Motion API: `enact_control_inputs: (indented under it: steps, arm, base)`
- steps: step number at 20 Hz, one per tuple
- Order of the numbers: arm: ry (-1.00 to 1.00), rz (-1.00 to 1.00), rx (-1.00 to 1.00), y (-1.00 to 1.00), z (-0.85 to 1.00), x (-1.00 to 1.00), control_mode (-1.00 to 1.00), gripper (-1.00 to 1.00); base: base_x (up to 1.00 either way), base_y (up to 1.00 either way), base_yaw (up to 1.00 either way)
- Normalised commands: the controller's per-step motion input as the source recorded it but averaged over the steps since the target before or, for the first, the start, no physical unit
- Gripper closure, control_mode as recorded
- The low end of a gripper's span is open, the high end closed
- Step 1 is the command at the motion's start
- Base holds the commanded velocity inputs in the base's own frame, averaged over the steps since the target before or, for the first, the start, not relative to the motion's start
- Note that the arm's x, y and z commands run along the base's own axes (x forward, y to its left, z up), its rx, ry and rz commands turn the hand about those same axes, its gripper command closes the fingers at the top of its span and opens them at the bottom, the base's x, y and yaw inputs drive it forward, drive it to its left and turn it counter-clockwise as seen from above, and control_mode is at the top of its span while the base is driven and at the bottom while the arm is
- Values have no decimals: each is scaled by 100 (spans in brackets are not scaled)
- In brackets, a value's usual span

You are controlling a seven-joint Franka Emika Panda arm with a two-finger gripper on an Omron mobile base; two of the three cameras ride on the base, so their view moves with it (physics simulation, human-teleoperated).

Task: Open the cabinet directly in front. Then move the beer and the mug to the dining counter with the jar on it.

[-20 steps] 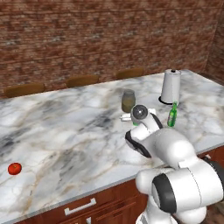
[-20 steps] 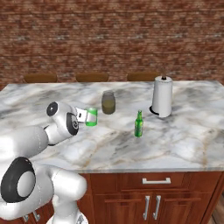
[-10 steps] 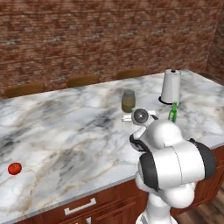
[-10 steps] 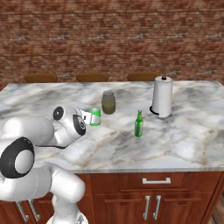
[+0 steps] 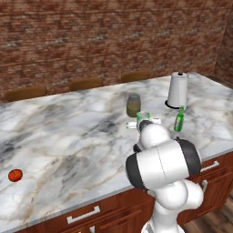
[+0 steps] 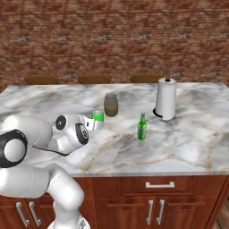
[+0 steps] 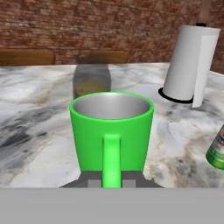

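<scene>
My gripper [image 7: 111,183] is shut on the handle of the bright green mug [image 7: 111,131], which stands upright with its empty inside showing. The mug [image 6: 97,117] is held low over the dining counter [image 6: 188,143], just in front of the olive-brown jar [image 6: 111,104]. In the left base view the gripper [image 5: 144,122] and mug [image 5: 143,116] sit past my white elbow, near the jar [image 5: 133,105]. The green beer [image 6: 142,127] bottle stands upright on the marble to the right of the mug, apart from it. The beer [image 7: 217,151] shows at the hand view's right edge.
A white paper-towel roll [image 6: 166,98] stands behind the beer, at the counter's far right. A small red fruit [image 5: 15,175] lies near the counter's front left edge. Brown chair backs [image 5: 86,84] line the far side under a brick wall. Wide bare marble [image 5: 68,132] spreads left of the mug.
My elbow has swung up and to the left in the left base view while the mug, still gripped, has edged slightly right toward the jar. The beer, jar and paper-towel roll have stayed put.
</scene>
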Motion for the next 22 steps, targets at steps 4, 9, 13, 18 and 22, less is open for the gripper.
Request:
enact_control_inputs:
  steps: [4,9,13,18,22]
  arm:
    - [-5,0,0,0,-4,17,-100,100]
    - [-2,0,0,0,0,10,-100,100]
    - [0,0,0,0,0,14,-100,-100]
    - [0,0,0,0,0,1,-100,-100]
    - [0,-1,0,0,30,0,-100,-100]
  base:
    - [0,0,0]
    - [0,0,0]
    - [0,0,0]
    - [0,0,0]
    - [0,0,0]
